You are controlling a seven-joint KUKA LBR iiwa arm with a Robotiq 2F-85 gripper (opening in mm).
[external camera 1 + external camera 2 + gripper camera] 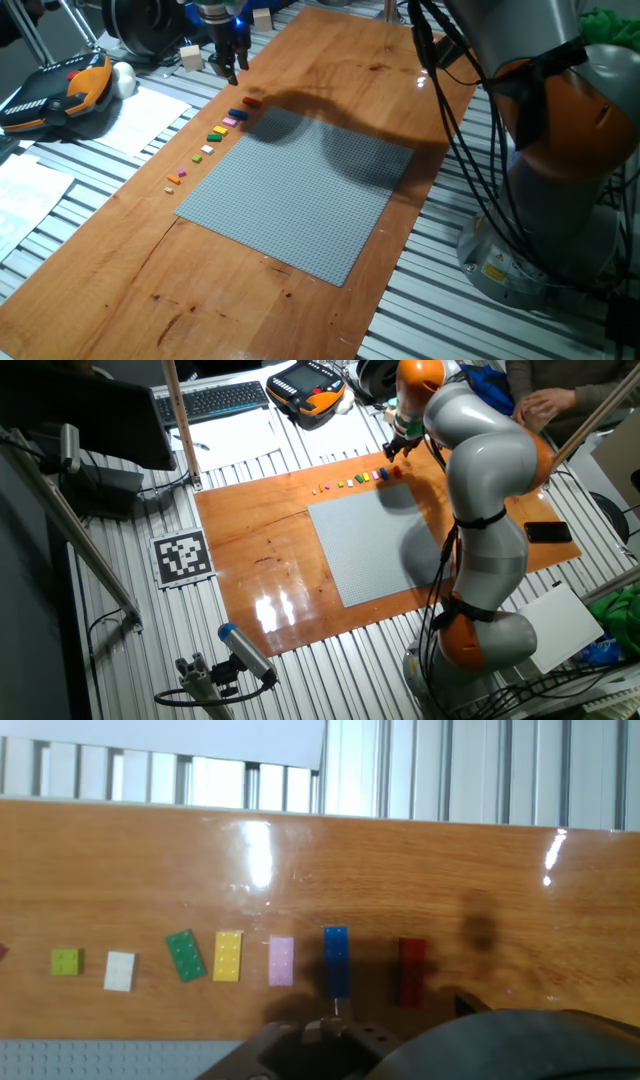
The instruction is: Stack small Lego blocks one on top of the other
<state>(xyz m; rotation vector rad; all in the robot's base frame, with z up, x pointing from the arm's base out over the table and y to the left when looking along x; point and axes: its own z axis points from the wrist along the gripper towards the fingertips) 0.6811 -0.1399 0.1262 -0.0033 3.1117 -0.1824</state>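
Note:
Small Lego blocks lie in a row on the wooden table beside the grey baseplate (300,190). In the hand view they run red (412,970), blue (336,960), pink (281,961), yellow (228,956), green (185,955), white (119,971), lime (66,961). The row also shows in one fixed view, from red (252,101) and blue (238,113) down to orange (180,177). My gripper (230,74) hovers above the table just behind the red and blue end of the row, looks open and holds nothing. It also shows in the other fixed view (393,450) and the hand view (375,1040).
Pale beige cubes (191,56) sit off the table's far edge near the gripper. A teach pendant (50,90) and paper sheets (140,115) lie on the slatted bench to the left. The arm's base (560,200) and its cables stand at the right.

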